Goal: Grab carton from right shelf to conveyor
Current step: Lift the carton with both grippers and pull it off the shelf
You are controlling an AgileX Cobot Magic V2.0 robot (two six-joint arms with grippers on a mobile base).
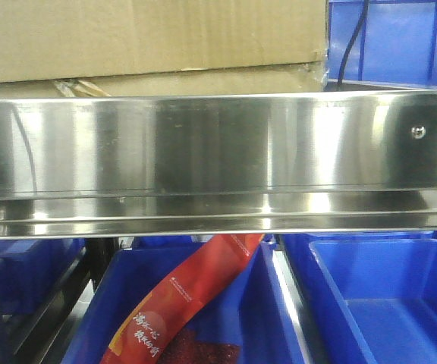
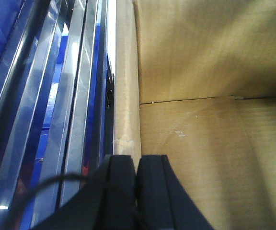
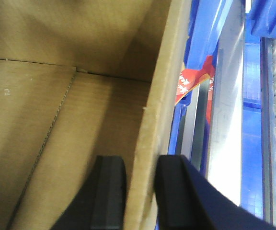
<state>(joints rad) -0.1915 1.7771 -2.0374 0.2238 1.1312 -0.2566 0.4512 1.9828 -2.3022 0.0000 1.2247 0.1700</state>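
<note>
— Where's the carton (image 1: 150,38)?
— Up on the steel shelf (image 1: 203,144), top open, plain brown inside. The right gripper (image 3: 141,165) is clamped on its right wall, and the left gripper (image 2: 137,163) has its fingers close together at the left wall.
— And underneath?
— Blue bins. The left bin (image 1: 101,311) holds a red packet (image 1: 196,288) with white Chinese writing I can't read. The right bin (image 1: 385,303) is just beside it.

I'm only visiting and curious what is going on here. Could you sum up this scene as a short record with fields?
Item: open cardboard carton, empty inside where visible
Right gripper: fingers either side of a carton wall, gripping it
Left gripper: fingers close together at another wall edge; grip unclear
Below: steel rail, blue bins, red packet
</note>
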